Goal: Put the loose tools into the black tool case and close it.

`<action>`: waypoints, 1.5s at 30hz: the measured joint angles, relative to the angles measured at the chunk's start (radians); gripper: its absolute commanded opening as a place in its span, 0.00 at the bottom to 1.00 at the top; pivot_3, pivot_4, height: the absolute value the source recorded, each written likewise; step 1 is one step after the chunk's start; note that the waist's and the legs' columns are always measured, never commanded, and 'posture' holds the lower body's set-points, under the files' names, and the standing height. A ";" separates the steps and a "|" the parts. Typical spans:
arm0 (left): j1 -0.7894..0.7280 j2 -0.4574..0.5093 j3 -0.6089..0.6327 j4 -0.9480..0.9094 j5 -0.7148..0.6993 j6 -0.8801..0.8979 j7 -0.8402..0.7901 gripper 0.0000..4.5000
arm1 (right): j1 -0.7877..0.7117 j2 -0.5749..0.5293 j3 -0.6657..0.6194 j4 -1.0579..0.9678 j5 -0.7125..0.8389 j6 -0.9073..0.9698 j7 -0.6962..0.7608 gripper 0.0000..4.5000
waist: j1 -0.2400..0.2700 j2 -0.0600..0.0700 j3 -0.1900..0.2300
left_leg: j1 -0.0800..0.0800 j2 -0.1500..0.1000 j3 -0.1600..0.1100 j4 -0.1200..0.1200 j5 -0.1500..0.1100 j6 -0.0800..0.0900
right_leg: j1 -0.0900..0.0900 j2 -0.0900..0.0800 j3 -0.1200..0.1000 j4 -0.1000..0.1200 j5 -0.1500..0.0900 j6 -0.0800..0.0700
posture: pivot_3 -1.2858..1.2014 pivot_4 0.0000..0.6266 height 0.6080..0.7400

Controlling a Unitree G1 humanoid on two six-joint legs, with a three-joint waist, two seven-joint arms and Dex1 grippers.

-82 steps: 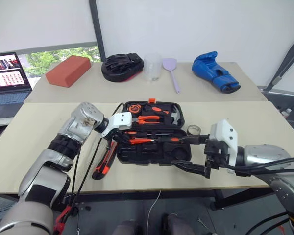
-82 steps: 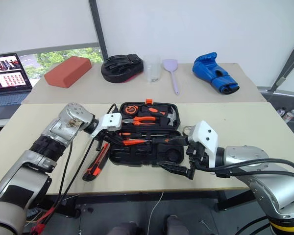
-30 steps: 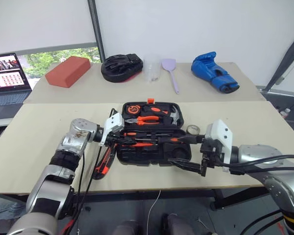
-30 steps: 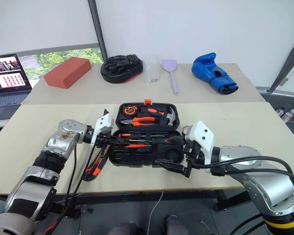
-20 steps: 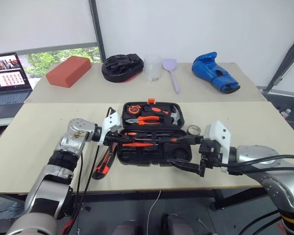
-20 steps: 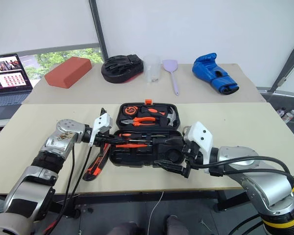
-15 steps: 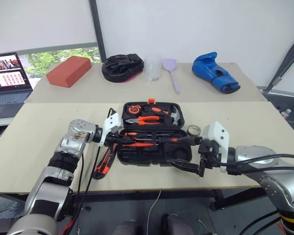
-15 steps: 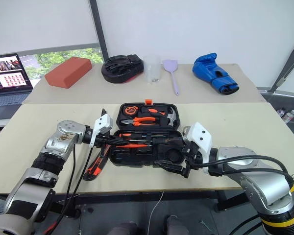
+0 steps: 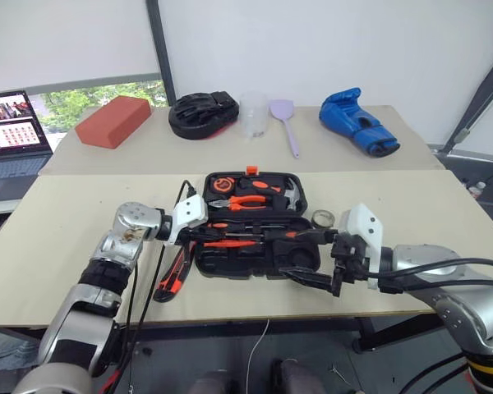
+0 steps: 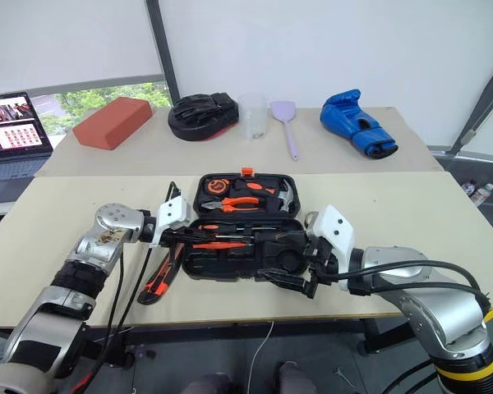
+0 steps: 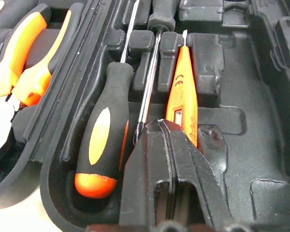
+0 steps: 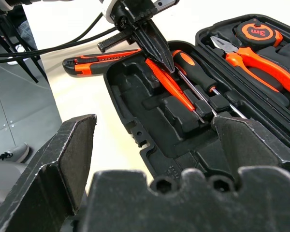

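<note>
The black tool case [image 9: 300, 258] lies open in the middle of the near table. Its front half holds a black-and-orange screwdriver [image 11: 104, 140], a second thin shaft and the slim orange screwdriver [image 11: 181, 87]. My left gripper [image 9: 212, 239] is shut, its tip [image 12: 157, 50] resting at the slim orange screwdriver's handle end. My right gripper [image 9: 296, 255] hovers open over the case's front right corner, holding nothing. The utility knife [image 9: 173, 275] lies on the table left of the case. The small tape roll [image 9: 324, 218] sits by the case's right edge.
The case's rear half [image 9: 302, 197] holds pliers, a tape measure and a hammer. On the far table are a red brick [image 9: 113, 120], a black mitt [image 9: 202, 113], a clear cup [image 9: 252, 113], a lilac spatula [image 9: 286, 119] and a blue glove [image 9: 357, 121]. A laptop [image 9: 12, 131] stands at the left.
My left gripper has stayed at the same height over the case's front half and rolled a little at the wrist. The right gripper has stayed where it was, still open.
</note>
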 measured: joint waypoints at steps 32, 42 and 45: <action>0.059 -0.034 0.006 -0.062 -0.045 0.037 0.045 0.01 | -0.013 0.004 0.006 0.018 -0.018 -0.004 0.007 1.00 | 0.005 0.001 -0.001 | 0.003 0.000 0.000 0.001 0.000 0.000 | 0.003 0.000 0.001 0.001 0.000 0.000 | 0.52 0.24 1.00; 0.158 0.031 0.113 -0.219 -0.141 0.242 0.092 0.25 | -0.045 0.006 0.024 0.038 -0.018 -0.005 0.046 1.00 | -0.007 0.000 0.000 | 0.001 0.001 0.000 -0.001 0.000 0.000 | -0.001 0.001 0.001 0.001 0.001 0.000 | 0.52 0.24 1.00; 0.273 0.102 0.239 -0.410 -0.222 0.397 0.154 0.49 | -0.097 0.013 0.040 0.079 -0.018 -0.011 0.077 1.00 | -0.015 0.000 0.000 | 0.000 0.001 0.000 -0.002 0.000 0.000 | -0.003 0.002 0.001 0.000 0.001 -0.001 | 0.52 0.24 1.00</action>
